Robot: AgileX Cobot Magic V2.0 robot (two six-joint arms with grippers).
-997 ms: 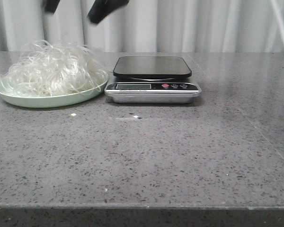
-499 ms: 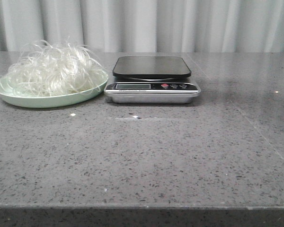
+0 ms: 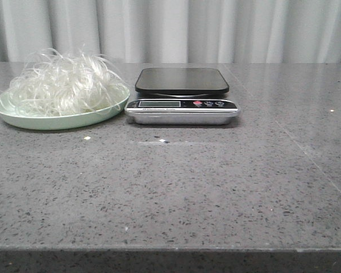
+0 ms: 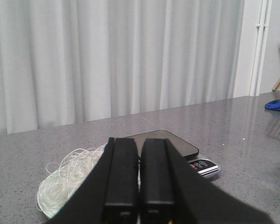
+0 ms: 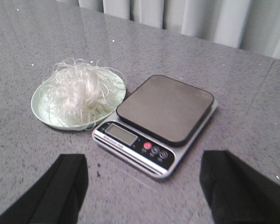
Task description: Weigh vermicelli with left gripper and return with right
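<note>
The left gripper's (image 4: pixel 139 205) fingers are pressed together, the right gripper's (image 5: pixel 142 191) spread wide; vermicelli (image 3: pixel 62 82) is heaped on the plate (image 3: pixel 57 121).

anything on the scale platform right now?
No. The scale platform is bare in the front and right wrist views. The vermicelli sits heaped on the green plate beside it.

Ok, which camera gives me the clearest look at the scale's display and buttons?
The right wrist view: it looks down on the scale, showing its display and buttons unobstructed. The front view sees the panel edge-on and foreshortened. In the left wrist view the shut left gripper hides most of it.
</note>
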